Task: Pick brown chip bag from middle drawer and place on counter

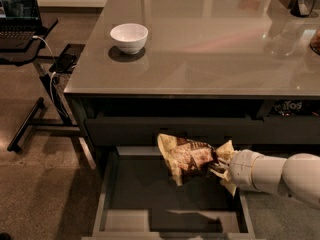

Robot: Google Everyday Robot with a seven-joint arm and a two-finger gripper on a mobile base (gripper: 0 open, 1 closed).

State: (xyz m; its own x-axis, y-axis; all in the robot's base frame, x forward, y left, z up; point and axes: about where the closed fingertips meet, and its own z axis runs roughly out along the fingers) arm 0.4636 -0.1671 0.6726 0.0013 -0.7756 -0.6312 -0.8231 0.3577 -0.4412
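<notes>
Raised view, angled down over counter [210, 44], gripper fingers [217, 162] holding bag [187, 156], lower right

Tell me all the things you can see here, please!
brown chip bag: one, dark brown with pale yellow ends, held above the open drawer's floor
middle drawer: one, dark grey, pulled open below the counter
counter: one, glossy grey-taupe, over dark cabinets
bowl: one, white, on the counter's left part
laptop: one, dark, on a black stand at far left
gripper: one, shut on the brown chip bag's right end, over the drawer's right side
arm: one, white, reaching in from the right
</notes>
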